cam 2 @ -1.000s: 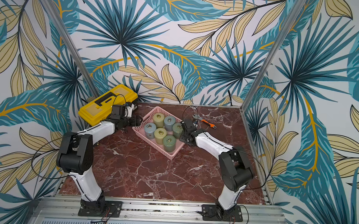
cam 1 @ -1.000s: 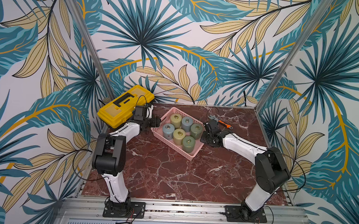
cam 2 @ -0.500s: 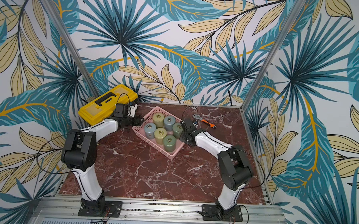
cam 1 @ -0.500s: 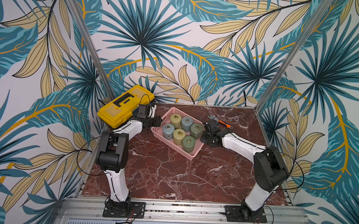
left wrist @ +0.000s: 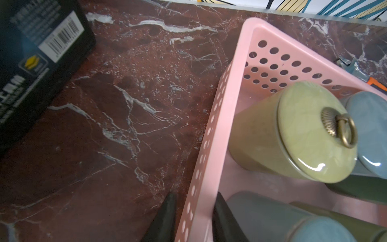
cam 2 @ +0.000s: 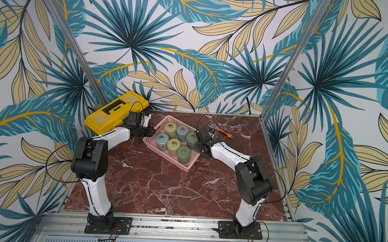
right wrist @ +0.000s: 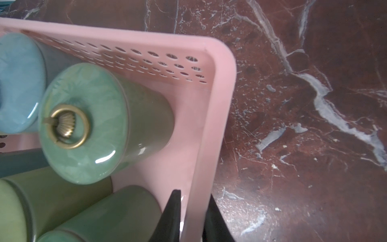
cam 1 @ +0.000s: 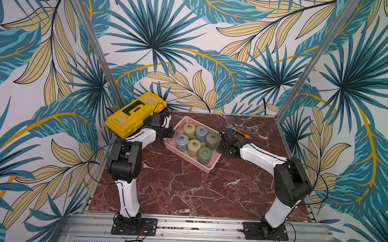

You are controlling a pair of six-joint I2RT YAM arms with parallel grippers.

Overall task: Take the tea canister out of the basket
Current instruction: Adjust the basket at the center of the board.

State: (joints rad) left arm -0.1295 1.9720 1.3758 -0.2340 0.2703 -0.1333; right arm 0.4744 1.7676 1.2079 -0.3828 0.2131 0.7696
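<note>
Looking like the bracing step: the right gripper (right wrist: 193,192) is pinching one wall of the basket (cam 1: 187,158), the left gripper (left wrist: 195,193) is straddling the opposite wall, though I can't tell if it's actually biting. All six tea canisters (cam 1: 193,147) are sitting upright inside, nothing lifted yet, so I'm guessing one arm is going to have to let go, open wide and drop over one of them.
</note>
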